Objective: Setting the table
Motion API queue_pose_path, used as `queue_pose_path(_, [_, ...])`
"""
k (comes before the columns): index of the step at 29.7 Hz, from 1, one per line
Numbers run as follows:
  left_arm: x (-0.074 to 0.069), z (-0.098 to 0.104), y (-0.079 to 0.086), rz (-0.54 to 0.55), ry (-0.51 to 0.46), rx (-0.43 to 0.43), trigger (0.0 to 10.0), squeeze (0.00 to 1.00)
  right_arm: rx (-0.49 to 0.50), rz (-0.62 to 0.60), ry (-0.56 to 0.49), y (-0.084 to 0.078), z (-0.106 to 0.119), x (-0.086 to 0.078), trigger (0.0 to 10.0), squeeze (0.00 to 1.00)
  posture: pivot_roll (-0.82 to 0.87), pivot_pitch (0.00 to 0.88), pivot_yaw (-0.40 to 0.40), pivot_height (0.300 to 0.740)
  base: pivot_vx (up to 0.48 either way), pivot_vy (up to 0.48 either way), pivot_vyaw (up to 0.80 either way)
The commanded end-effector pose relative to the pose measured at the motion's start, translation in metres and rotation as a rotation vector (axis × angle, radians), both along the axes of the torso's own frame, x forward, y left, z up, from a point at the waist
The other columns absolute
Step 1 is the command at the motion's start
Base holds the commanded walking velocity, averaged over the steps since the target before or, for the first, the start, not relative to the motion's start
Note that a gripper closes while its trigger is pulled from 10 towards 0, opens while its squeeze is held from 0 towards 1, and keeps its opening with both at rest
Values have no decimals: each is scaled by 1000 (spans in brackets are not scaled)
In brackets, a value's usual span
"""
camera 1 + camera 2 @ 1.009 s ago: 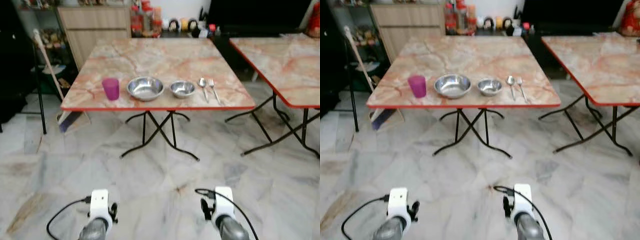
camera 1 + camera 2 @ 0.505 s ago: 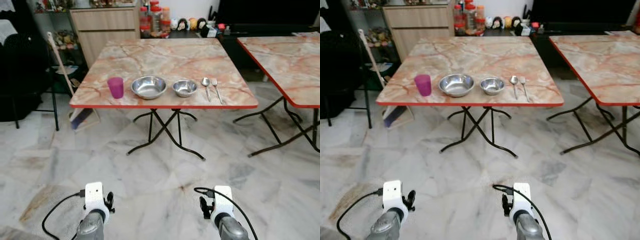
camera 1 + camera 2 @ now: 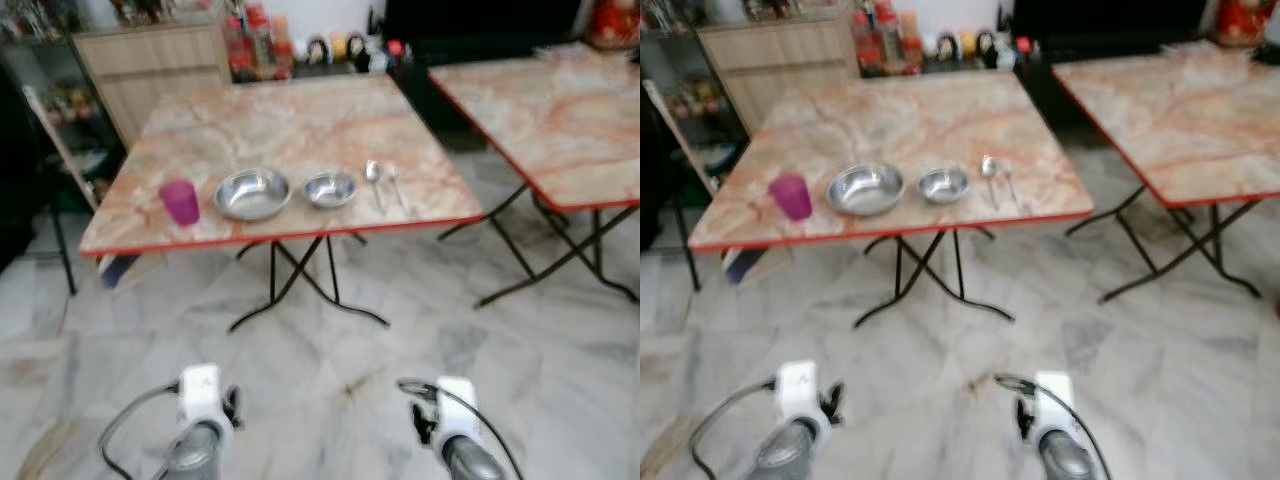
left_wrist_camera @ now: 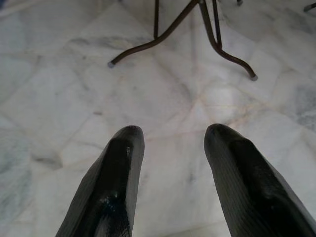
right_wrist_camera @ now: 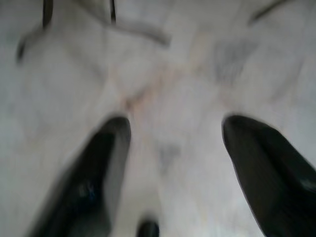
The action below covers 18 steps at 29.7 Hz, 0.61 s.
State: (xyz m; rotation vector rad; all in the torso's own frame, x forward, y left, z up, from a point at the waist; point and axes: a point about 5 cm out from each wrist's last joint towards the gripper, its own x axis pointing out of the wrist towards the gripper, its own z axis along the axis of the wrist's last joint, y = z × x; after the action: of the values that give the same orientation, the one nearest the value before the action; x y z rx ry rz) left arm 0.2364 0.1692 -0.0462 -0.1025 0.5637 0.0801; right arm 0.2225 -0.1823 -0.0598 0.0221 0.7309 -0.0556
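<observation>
On the near marble table [image 3: 300, 130], purple cup [image 3: 181, 201], large bowl [image 3: 252, 193], small bowl [image 3: 330, 188], spoon [image 3: 373, 180], fork [image 3: 394, 184] lined up, left gripper [image 4: 170, 148] and right gripper [image 5: 175, 143] held spread, empty, above the floor [image 3: 330, 350].

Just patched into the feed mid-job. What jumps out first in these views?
The marble-patterned folding table with a red rim stands ahead, carrying a neat row near its front edge: a purple cup, a large steel bowl, a small steel bowl, then a spoon and fork. Both arms hang low over the marble floor, the left tool and right tool open and holding nothing.
</observation>
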Motion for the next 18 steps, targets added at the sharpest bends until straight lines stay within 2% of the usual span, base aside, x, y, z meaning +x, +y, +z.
queue_pose_path(1, [-10,-6,13,17,42,25,10000,0,20,23,-14,12,1,4,10000,0,45,0,-2,740,341,0,0])
queue_pose_path(13, [-10,-6,15,42,37,23,10000,0,14,53,-27,12,2,4,10000,0,46,0,-4,740,338,0,0])
queue_pose_path(18, [-10,-5,20,58,32,28,10000,0,14,65,-27,14,2,5,10000,0,49,0,-7,740,337,0,181])
